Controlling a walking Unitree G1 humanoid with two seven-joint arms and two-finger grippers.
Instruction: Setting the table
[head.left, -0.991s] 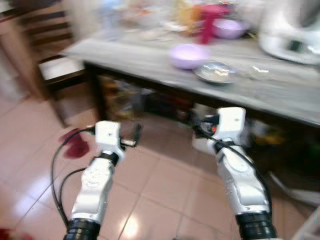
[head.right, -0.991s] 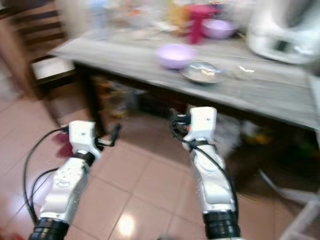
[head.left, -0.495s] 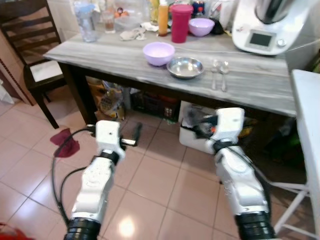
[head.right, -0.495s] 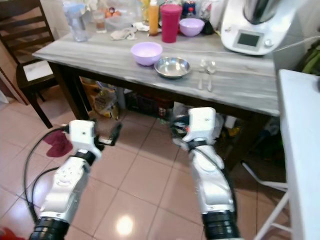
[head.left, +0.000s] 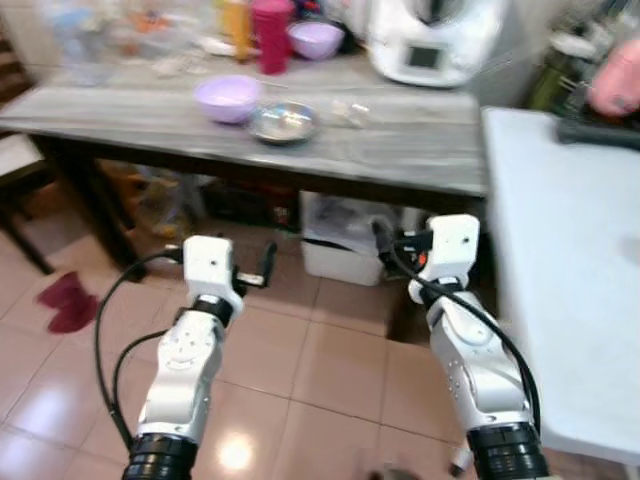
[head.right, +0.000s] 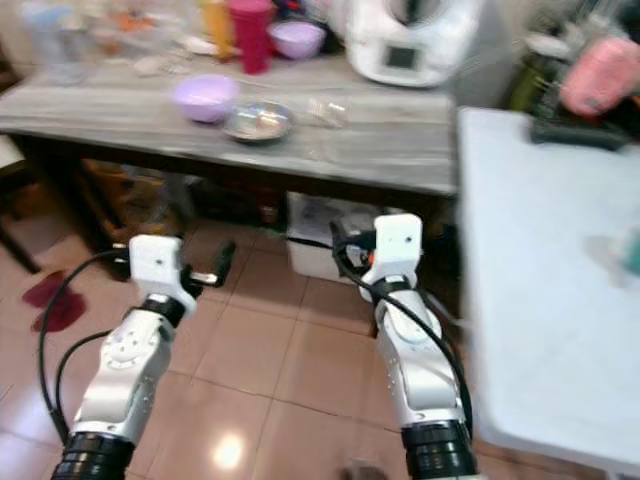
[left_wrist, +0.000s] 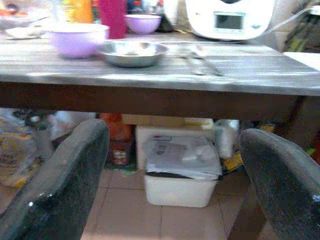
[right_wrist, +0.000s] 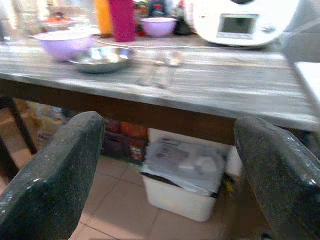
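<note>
on the grey wood-grain counter (head.left: 400, 140) ahead sit the things for setting: a lilac bowl (head.left: 228, 98) and, just beside it, a shallow steel bowl (head.left: 284, 122), with a pair of spoons (left_wrist: 200, 52) lying a little further along toward the white kitchen appliance (head.left: 432, 40). behind them, near the back edge, stand a magenta tumbler (head.left: 272, 34) and a second, smaller purple bowl (head.left: 316, 38). under the counter a white bin (left_wrist: 181, 172) rests on the tiled floor (head.left: 330, 370), with packets and bags stacked beside it. to the robot's right a pale white counter (head.left: 560, 270) reaches forward, a pink object (head.right: 600, 74) blurred at its far end.

both arms are raised low in front of the counter's edge, a little above the level of its top. the left end effector (left_wrist: 165, 175) has its two black fingers spread wide with nothing between them; the right end effector (right_wrist: 167, 170) is likewise spread and empty, well short of the bowls. a dark red cloth (head.left: 66, 302) lies on the floor off to the left.
</note>
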